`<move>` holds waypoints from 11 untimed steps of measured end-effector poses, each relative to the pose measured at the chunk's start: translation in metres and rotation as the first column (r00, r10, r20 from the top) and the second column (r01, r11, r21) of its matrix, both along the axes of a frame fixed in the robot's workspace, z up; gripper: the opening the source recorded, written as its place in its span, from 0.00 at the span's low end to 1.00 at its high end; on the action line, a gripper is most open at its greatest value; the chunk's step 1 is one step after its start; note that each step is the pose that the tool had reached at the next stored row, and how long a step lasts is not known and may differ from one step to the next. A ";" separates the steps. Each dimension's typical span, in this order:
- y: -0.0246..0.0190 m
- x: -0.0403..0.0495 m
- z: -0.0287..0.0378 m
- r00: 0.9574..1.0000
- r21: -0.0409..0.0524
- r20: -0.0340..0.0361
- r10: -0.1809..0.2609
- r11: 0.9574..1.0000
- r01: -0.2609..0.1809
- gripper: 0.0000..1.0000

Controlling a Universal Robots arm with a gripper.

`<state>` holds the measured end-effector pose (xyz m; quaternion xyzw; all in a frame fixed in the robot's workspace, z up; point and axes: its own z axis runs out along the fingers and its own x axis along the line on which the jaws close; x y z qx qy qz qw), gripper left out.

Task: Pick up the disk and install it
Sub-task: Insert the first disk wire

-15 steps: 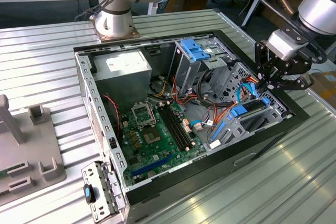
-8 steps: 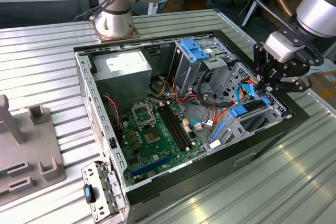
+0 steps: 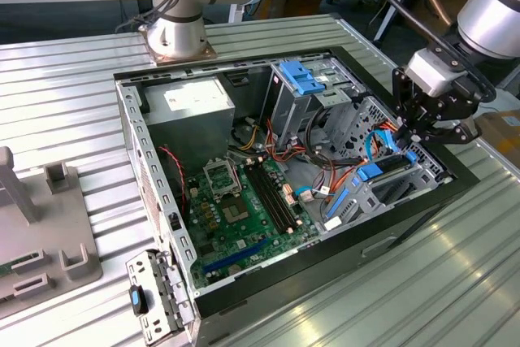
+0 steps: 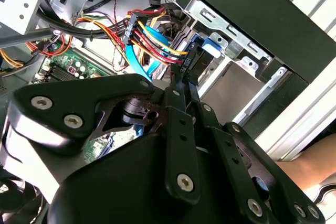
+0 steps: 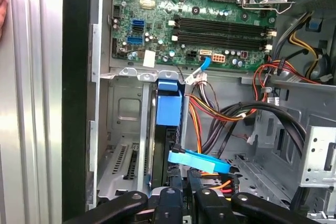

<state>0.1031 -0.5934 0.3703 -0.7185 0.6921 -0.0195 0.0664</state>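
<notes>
Disk [image 5: 169, 107] sat edge-up in drive cage [image 5: 122, 129], just ahead of claw [image 5: 183, 195]. Claw fingers looked pressed together at disk's rear edge w/ connector; grip unclear. Risk, imo: cables [image 5: 215, 116] beside claw could snag, jamming disk.

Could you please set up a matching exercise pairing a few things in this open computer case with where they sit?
Things:
1. disk
2. gripper
3. motherboard
4. power supply

Places:
A. flat on the case floor, green
B. in the drive cage, blue carrier end showing
C. far corner of the case, near the arm's base
D. over the drive cage, among the cables

Pairs: 1-B, 2-D, 3-A, 4-C
</notes>
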 end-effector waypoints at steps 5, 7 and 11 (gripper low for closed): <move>-0.0023 -0.0031 -0.0024 1.000 0.000 0.000 -0.004 1.000 0.004 0.17; -0.0024 -0.0032 -0.0024 1.000 0.000 0.000 -0.004 1.000 0.004 0.17; -0.0037 -0.0033 -0.0028 1.000 0.027 0.000 -0.005 1.000 0.005 0.17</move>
